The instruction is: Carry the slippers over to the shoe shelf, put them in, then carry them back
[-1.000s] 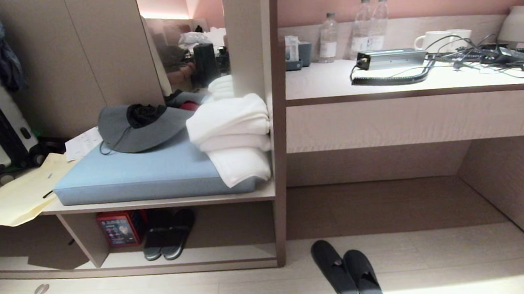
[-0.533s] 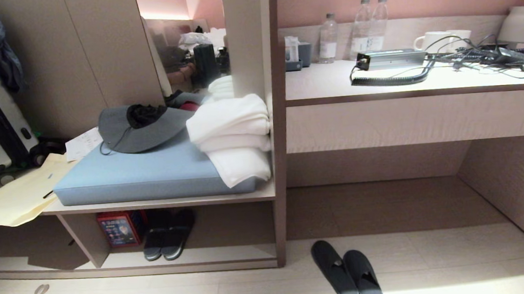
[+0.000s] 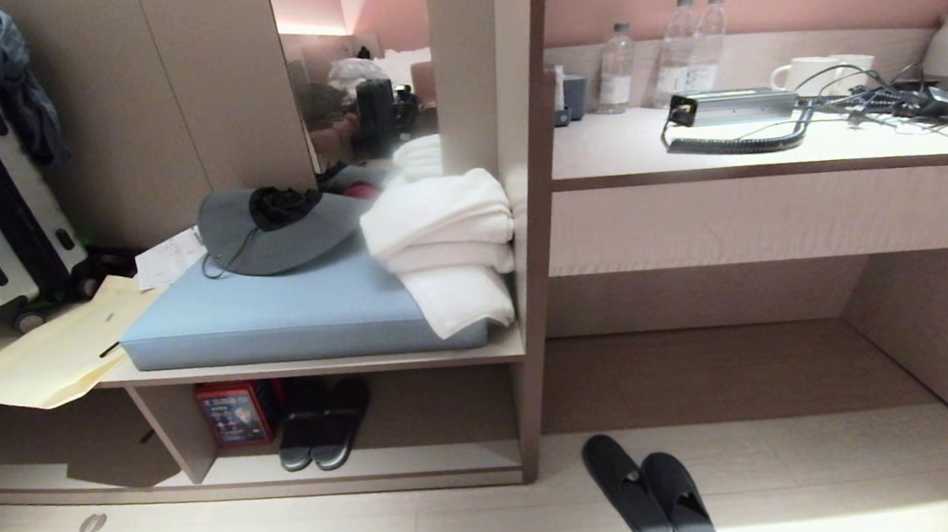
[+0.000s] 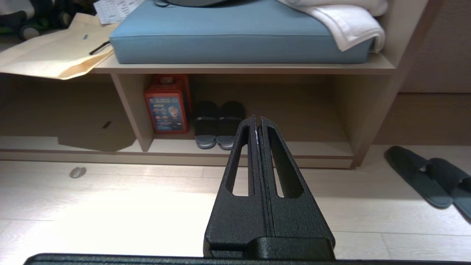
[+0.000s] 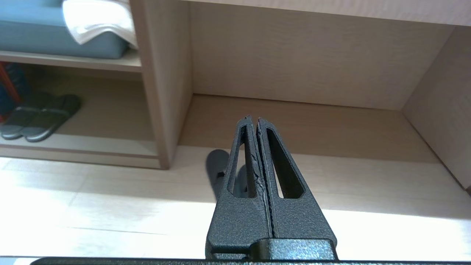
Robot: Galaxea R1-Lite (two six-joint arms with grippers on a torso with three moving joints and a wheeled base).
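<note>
Both grippers hang above the floor, the left gripper (image 4: 257, 119) and the right gripper (image 5: 254, 119) each pressed fully closed and holding nothing. Two slippers (image 3: 652, 501) lie side by side on the floor before the desk. Another pair (image 3: 323, 426) and one red box (image 3: 234, 412) sit in the shoe shelf (image 3: 371, 464). Three bottles (image 3: 664, 52) stand on the desk.

head view high, facing shelving, wrist views low near floor, sharing the shoe shelf (image 3: 371, 464)
</note>
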